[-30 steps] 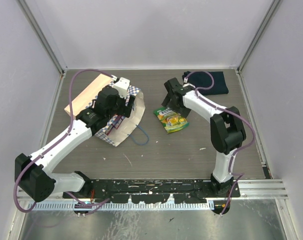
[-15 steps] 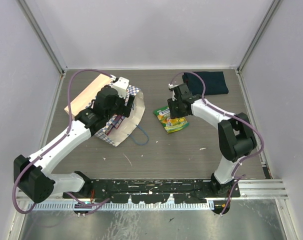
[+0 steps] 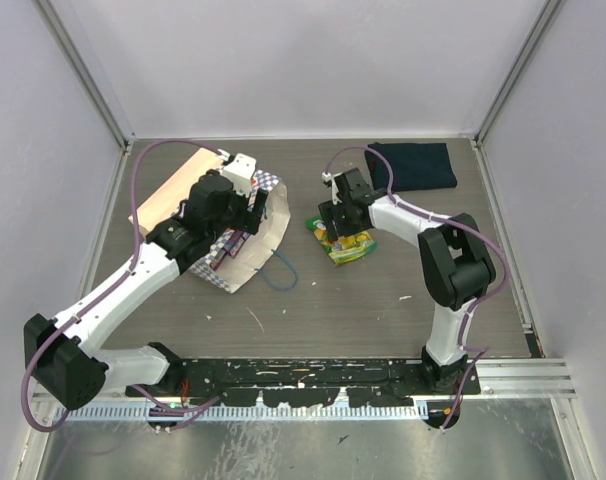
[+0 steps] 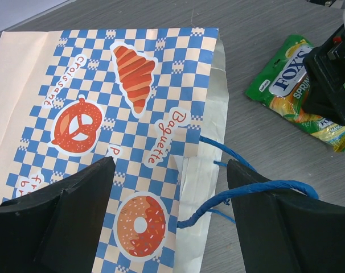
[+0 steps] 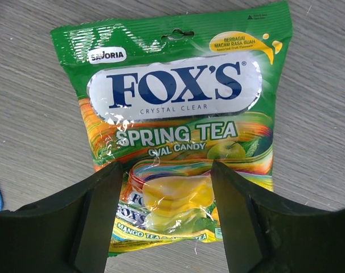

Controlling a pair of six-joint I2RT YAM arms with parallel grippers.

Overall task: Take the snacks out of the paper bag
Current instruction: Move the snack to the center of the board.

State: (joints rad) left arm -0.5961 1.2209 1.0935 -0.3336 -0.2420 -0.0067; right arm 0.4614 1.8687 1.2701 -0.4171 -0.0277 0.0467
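Right gripper (image 5: 164,187) is spread wide over a green packet (image 5: 172,96) laid at the paper bag's (image 4: 76,85) 3 o'clock; left gripper (image 4: 169,176), also spread, is poised at its mouth, presumably for steadying.

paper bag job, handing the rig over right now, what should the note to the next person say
The left gripper is open and holds nothing, poised over the mouth end of the paper bag, near its blue cord handles.
The right gripper is open over the green packet, not closed on it.
The bag lies flat on the table, mouth toward that packet.
Done: one green packet is out.
Left: something coloured shows in the bag's mouth in the top view; the count cannot be told. Probably grip and shift the green packet next.
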